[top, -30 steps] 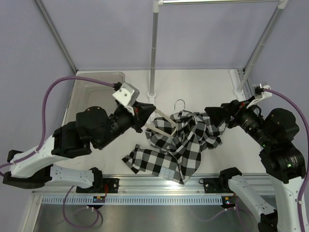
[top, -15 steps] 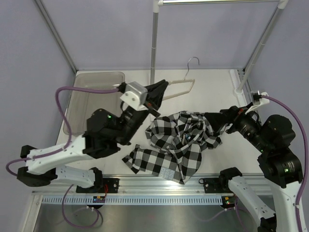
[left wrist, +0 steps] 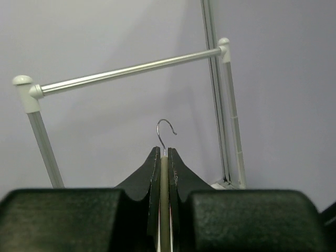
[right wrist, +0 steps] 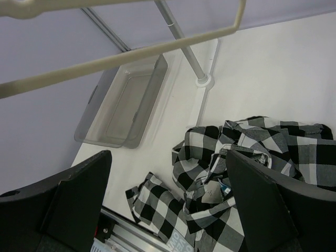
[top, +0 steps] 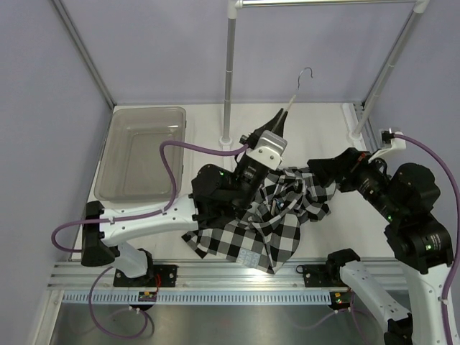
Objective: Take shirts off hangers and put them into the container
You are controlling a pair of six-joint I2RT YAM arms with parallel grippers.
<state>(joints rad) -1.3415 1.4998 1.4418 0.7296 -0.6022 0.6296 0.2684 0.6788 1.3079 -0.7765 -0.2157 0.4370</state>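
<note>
The black-and-white check shirt (top: 267, 215) lies crumpled on the table, free of the hanger, and also shows in the right wrist view (right wrist: 241, 157). My left gripper (top: 278, 120) is raised above the shirt's back edge, shut on the cream hanger (top: 293, 95) with its wire hook pointing up. In the left wrist view the hanger (left wrist: 164, 199) sits edge-on between the shut left gripper (left wrist: 164, 157). My right gripper (top: 317, 171) hovers open over the shirt's right side with nothing in it (right wrist: 173, 205). The grey container (top: 141, 152) stands at the back left with nothing in it.
A clothes rack stands at the back: a centre pole (top: 228, 72) with its foot on the table, a slanted right pole (top: 388, 68) and a top rail (left wrist: 131, 71). The hanger's bar (right wrist: 131, 55) crosses the top of the right wrist view. The arms' base rail (top: 230, 277) runs along the near edge.
The left arm has pulled the hanger out of the shirt and swung it up and right, toward the rack. The shirt stayed on the table. The right gripper shifted only slightly.
</note>
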